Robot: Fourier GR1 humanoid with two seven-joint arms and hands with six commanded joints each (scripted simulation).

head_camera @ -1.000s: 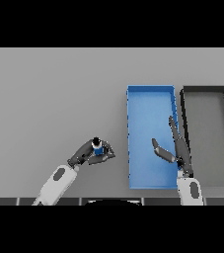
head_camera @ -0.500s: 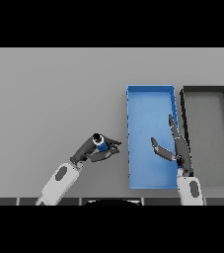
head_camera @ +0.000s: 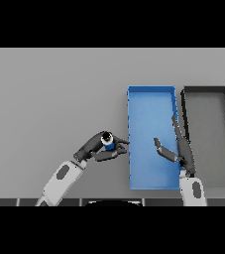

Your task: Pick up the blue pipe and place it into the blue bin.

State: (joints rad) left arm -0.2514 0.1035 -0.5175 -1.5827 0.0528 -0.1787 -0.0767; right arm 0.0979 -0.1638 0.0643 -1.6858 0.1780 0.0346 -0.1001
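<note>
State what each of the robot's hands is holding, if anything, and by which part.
The left hand grips the short blue pipe around its sides, dark open end up. The right hand, open above the blue bin, holds nothing.

Setting: a bare test bench, lab-like, not a home. I face a plain grey table (head_camera: 44,89) with no clutter or furnishings. On the right stand two open rectangular bins side by side: a blue bin (head_camera: 151,94) and a dark bin (head_camera: 208,92).
</note>
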